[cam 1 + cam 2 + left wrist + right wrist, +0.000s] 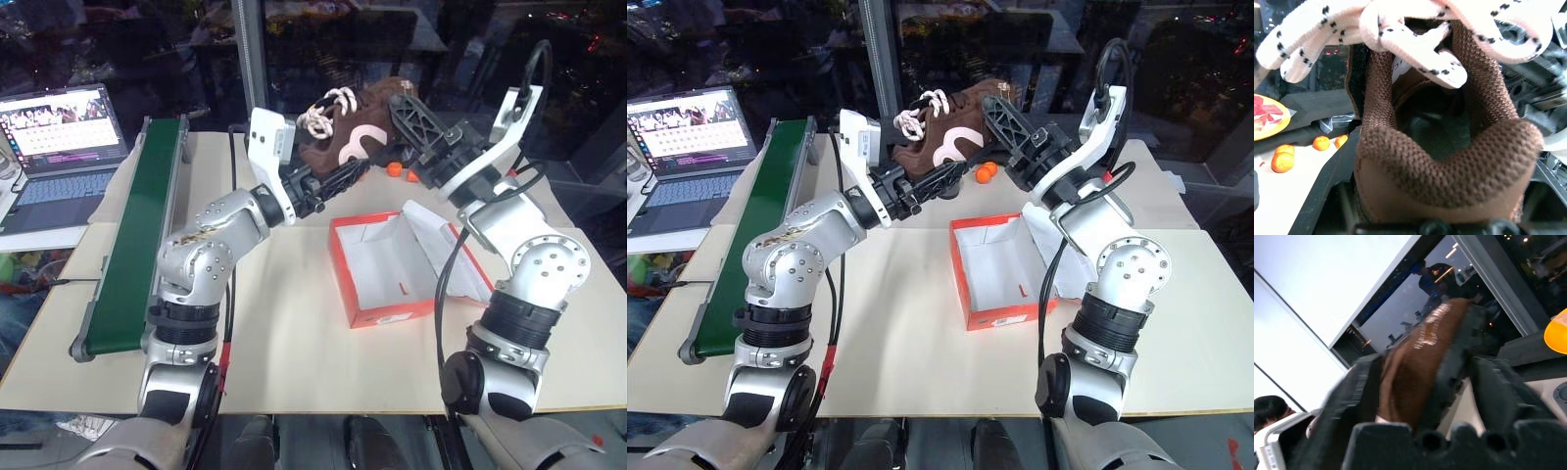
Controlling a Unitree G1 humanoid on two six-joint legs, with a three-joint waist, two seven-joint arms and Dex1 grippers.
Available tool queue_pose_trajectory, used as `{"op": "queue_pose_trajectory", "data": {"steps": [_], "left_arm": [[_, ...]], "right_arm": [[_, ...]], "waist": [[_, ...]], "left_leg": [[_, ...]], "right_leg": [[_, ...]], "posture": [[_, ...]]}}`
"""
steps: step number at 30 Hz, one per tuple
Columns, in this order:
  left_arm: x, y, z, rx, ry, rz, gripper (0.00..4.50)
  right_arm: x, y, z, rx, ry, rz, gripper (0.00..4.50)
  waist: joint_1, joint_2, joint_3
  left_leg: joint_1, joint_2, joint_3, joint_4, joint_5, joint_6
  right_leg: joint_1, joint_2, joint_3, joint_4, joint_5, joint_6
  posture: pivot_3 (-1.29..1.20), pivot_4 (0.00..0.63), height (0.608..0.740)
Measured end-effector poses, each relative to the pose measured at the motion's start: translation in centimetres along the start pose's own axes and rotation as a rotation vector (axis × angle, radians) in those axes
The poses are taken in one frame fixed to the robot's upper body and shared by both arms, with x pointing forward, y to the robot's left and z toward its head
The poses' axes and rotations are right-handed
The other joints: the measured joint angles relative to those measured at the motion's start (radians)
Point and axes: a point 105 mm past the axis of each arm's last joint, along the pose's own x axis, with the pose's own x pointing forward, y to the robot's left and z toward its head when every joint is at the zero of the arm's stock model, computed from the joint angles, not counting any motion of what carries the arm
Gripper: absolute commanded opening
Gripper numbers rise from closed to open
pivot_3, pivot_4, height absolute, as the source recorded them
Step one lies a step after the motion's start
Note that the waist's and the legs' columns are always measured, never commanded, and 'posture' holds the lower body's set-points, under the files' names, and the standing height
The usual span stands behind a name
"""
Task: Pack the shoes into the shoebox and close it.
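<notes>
One dark brown fuzzy shoe (348,137) with cream laces and a white side marking hangs in the air over the back of the table, behind the shoebox. My left gripper (351,172) is shut on its heel end; in the left wrist view the shoe's opening (1435,122) sits between the fingers. My right gripper (400,117) is closing on the toe end, and the brown toe (1415,367) shows between its fingers. The red-orange shoebox (342,274) stands open and white inside on the table, its lid (460,257) slanting up on the right.
A green conveyor belt (137,235) runs along the table's left side, with an open laptop (59,137) beyond it. Small orange fruits (394,168) lie on the table behind the box. A yellow plate (1266,115) sits at the back.
</notes>
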Motion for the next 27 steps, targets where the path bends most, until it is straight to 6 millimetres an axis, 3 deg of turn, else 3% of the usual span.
{"op": "queue_pose_trajectory", "data": {"steps": [3,5,8,14,22,24,27], "left_arm": [[0.0,0.0,-0.1,0.003,0.003,-0.003,2.65],[0.0,0.0,-0.2,0.008,0.009,0.003,3.62],[0.1,0.0,-0.3,-0.003,0.014,0.001,4.50],[-1.4,1.4,-0.2,-0.011,0.046,0.044,4.50],[-7.0,5.6,-2.4,0.073,0.221,0.215,4.50],[-7.3,5.9,-2.7,0.085,0.238,0.228,4.50],[-7.5,5.3,-3.4,0.127,0.275,0.195,4.50]], "right_arm": [[0.0,-0.1,0.0,0.001,-0.002,-0.007,0.93],[0.1,-0.1,-0.1,0.002,0.000,-0.011,0.51],[0.2,-0.1,-0.1,0.003,-0.002,-0.011,0.34],[0.4,-1.1,-0.3,-0.021,0.027,-0.062,0.32],[-0.7,-2.8,5.1,-0.357,0.085,-0.184,0.32],[-0.8,-3.2,4.9,-0.422,0.151,-0.191,0.32],[-2.0,-5.6,2.3,-0.538,0.417,-0.265,0.32]], "waist": [[0.000,0.000,0.000],[-0.002,0.000,0.000],[-0.001,0.000,0.000],[-0.002,0.000,0.000],[0.000,0.002,0.001],[0.001,0.002,0.001],[0.001,0.002,0.001]], "left_leg": [[0.000,0.000,0.000,0.000,0.000,0.000],[-0.001,0.000,0.000,0.000,0.000,0.000],[-0.002,0.000,0.000,0.000,0.000,0.000],[-0.005,0.000,0.000,0.001,0.000,0.000],[-0.005,0.000,0.001,0.000,0.000,0.000],[-0.005,0.000,0.001,0.000,0.000,0.000],[-0.005,0.000,0.002,0.001,0.000,0.000]], "right_leg": [[-0.001,0.000,0.000,0.001,0.000,0.000],[-0.002,0.000,0.000,0.001,0.000,0.000],[-0.004,0.000,0.000,0.002,0.000,0.000],[-0.007,0.000,0.001,0.004,0.000,0.000],[-0.008,0.000,0.001,0.002,0.000,0.000],[-0.007,0.000,0.001,0.001,0.000,0.000],[-0.007,0.000,0.001,0.001,0.000,0.000]], "posture": [[0.00,0.150,0.740],[0.00,0.150,0.740],[0.00,0.150,0.740],[0.00,0.150,0.740],[0.00,0.150,0.740],[0.00,0.150,0.740],[0.00,0.150,0.740]]}}
